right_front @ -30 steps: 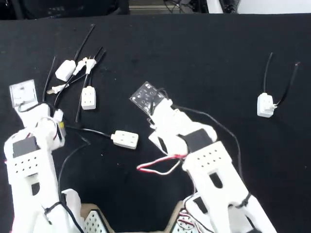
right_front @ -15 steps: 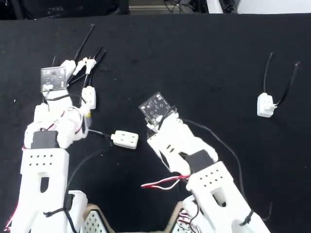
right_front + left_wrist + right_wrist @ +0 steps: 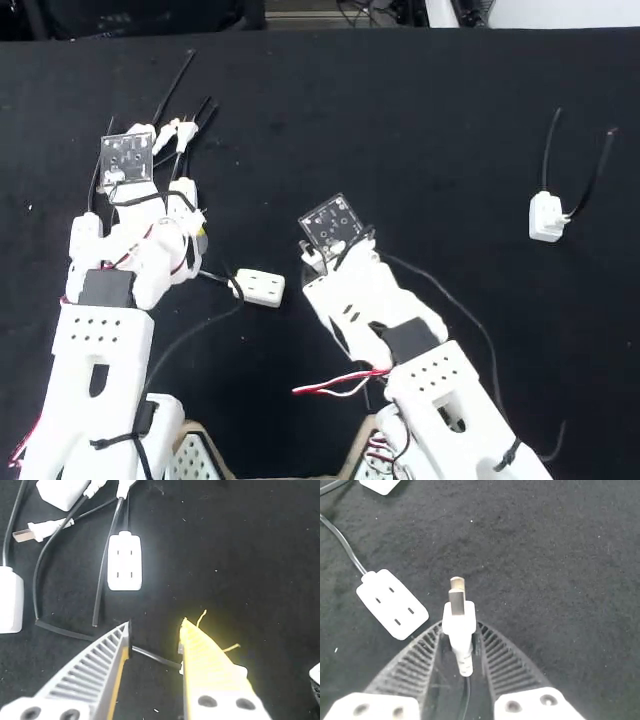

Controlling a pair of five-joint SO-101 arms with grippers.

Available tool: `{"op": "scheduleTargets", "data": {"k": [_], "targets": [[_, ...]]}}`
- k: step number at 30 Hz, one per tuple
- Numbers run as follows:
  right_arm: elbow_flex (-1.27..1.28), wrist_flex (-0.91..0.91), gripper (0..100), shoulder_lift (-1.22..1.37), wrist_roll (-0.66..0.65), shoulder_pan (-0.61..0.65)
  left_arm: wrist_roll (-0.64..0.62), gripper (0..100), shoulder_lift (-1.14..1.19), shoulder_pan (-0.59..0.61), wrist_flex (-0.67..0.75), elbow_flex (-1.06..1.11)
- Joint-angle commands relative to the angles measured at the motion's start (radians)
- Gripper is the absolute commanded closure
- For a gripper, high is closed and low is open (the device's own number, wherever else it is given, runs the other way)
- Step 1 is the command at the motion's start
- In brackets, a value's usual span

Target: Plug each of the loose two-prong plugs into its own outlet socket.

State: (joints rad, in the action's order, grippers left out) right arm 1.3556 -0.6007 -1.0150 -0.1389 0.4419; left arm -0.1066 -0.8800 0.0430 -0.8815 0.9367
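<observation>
Plug (image 3: pixel 458 614) pinched in right gripper (image 3: pixel 460 632), prongs forward, over desk (image 3: pixel 560 555), near socket (image 3: pixel 393 605); left gripper (image 3: pixel 154 629) spread above cable (image 3: pixel 150 655); we judge insertion not yet begun; next we need prongs lined up with slots, socket steadied.

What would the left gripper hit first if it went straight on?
The left gripper would probably meet the black cable between its open jaws, then the white outlet socket; depth is unclear.
</observation>
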Motion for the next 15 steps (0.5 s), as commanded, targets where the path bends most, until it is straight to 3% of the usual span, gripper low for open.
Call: {"op": "scheduleTargets", "data": {"k": [1, 7, 15], "targets": [[-0.005, 0.026, 98.8, -0.027, 0.009, 0.011, -0.008, 83, -0.018, -0.007, 0.011, -0.019], [-0.005, 0.026, 98.8, -0.027, 0.009, 0.015, -0.068, 83, -0.123, 0.013, 0.011, 0.027], [0.058, 0.164, 98.8, -0.028, 0.009, 0.126, -0.063, 83, -0.460, -0.111, 0.021, 0.191]]}}
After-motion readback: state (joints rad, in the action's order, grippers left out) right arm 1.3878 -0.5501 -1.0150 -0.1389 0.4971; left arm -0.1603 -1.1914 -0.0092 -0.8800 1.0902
